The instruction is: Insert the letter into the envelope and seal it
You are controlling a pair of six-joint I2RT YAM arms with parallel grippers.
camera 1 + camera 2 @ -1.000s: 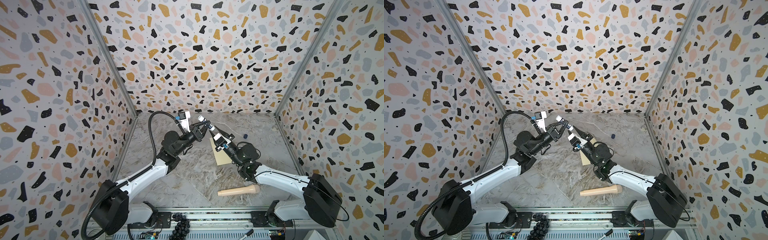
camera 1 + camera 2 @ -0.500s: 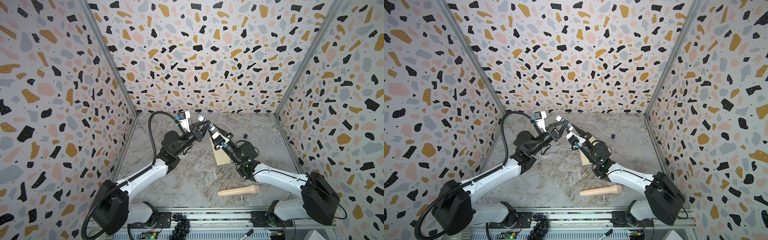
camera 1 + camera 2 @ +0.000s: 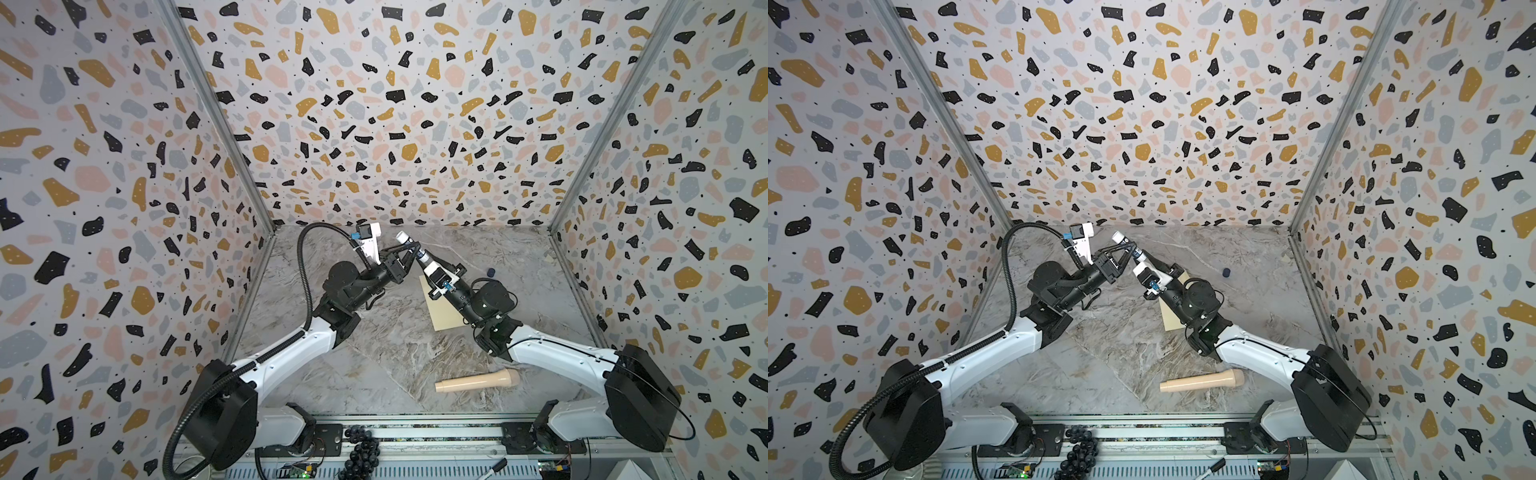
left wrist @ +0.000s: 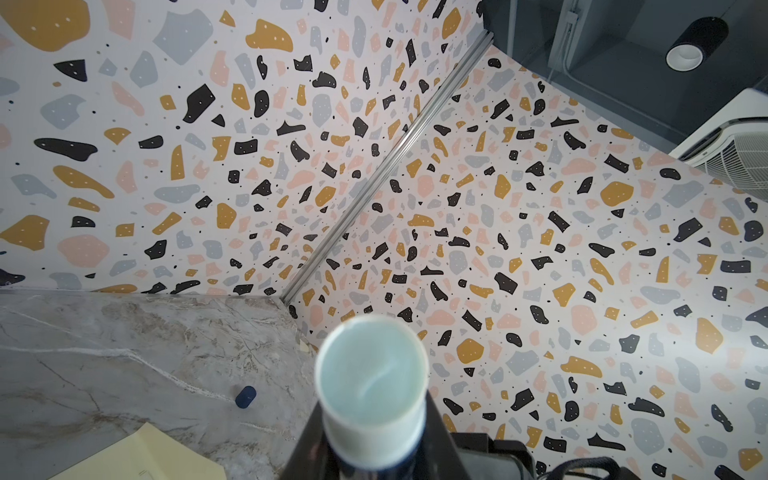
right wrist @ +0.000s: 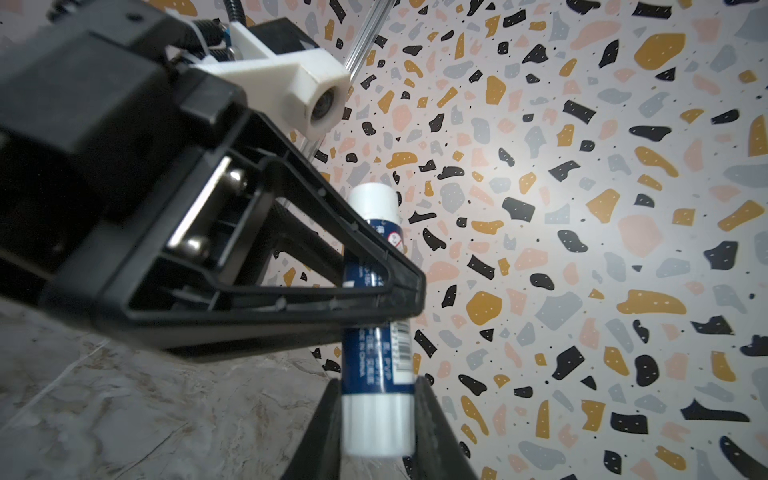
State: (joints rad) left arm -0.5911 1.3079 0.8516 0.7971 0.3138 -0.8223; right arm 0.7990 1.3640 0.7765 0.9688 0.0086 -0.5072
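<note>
Little moved, right gripper (image 5: 376, 384) clamps glue stick (image 5: 376, 419) base, left gripper (image 3: 409, 254) clamps middle.

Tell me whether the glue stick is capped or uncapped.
Uncapped. The left wrist view shows the glue stick end-on, pale glue inside a white rim; a small blue cap lies apart on the table.

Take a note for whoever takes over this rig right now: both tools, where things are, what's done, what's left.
Left tool: shut on the glue stick, held above the table.
Right tool: shut on the stick's white base.
Envelope: flat on the table under the right arm. Letter: not visible anywhere, perhaps already inside.
Done: stick uncapped; dark blue cap lies on the table.
Left: glue the envelope and seal it.
</note>
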